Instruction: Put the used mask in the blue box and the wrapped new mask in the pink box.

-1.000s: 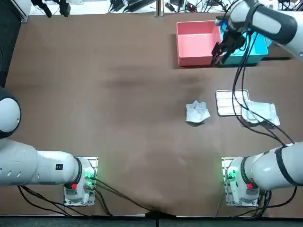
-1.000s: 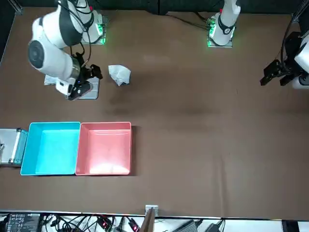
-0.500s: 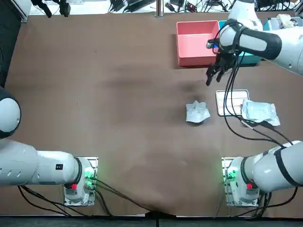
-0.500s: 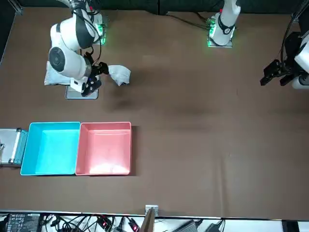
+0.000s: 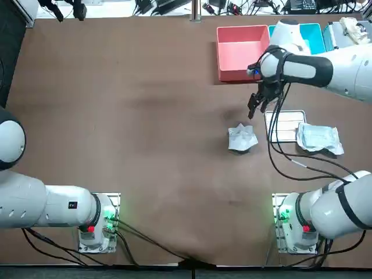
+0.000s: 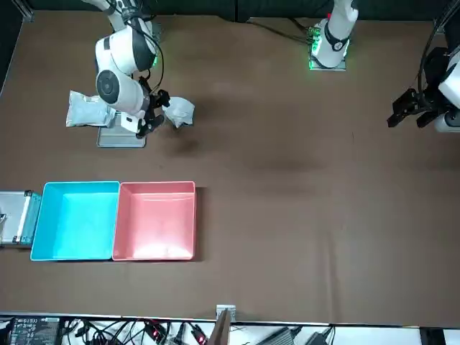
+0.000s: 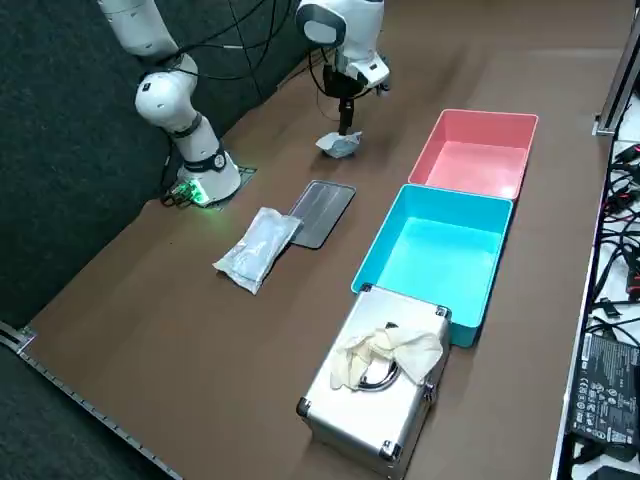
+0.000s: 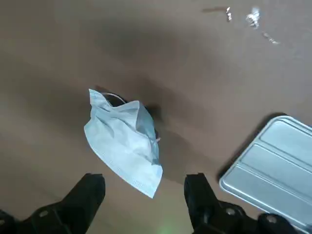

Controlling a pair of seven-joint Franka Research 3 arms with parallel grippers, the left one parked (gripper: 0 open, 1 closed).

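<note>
Slippage looms: the right tool (image 8: 145, 187), spread open and empty near the crumpled pale-blue used mask (image 8: 124, 139), may pinch only a loose fold.

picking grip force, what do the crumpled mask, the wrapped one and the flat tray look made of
Crumpled mask: soft matte nonwoven fabric, it seems; creased, with a stitched edge. Wrapped mask: probably thin clear plastic film, glossy and wrinkled. Tray: likely metal, grey sheen, pressed ribs; plastic possible. Right gripper hangs open just beside the crumpled mask.
</note>
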